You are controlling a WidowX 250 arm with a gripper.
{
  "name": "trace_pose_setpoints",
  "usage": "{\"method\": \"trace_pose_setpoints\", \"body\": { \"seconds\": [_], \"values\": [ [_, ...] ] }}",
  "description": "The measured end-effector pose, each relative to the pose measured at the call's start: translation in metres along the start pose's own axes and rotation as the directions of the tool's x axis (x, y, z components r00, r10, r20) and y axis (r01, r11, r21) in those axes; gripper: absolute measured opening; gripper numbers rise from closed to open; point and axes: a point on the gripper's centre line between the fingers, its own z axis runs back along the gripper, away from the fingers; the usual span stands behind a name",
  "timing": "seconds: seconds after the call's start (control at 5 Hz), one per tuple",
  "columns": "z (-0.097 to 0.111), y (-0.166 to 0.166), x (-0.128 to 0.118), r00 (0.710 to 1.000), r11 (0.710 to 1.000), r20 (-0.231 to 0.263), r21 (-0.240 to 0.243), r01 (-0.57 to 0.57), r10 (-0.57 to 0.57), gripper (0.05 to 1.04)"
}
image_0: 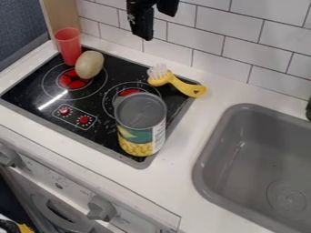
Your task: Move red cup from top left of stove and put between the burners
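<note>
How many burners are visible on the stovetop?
2. The left burner is partly covered by the oval, potato-like item; the right burner is partly covered by the can. The can hides some of the stovetop, so another could be underneath.

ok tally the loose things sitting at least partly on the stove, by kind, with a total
Cups: 1, the red cup
Cans: 1, the can
Brushes: 1, the yellow brush
Potatoes: 1, the potato, judging by its shape
Total: 4
</note>
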Motion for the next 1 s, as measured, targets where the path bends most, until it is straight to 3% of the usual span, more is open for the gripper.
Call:
{"method": "trace_pose_setpoints", "body": {
  "seconds": [0.2, 0.6, 1.0],
  "values": [
    [-0.012, 0.003, -0.002, 1.0, 0.999, -0.006, 0.036, 0.001, -0.001, 1.001],
    [-0.031, 0.018, 0.055, 0.984, 0.98, 0.034, 0.09, -0.177, 0.175, 1.001],
    [-0.055, 0.039, 0.118, 0.938, 0.932, 0.115, 0.125, -0.341, 0.328, 1.001]
  ]
}}
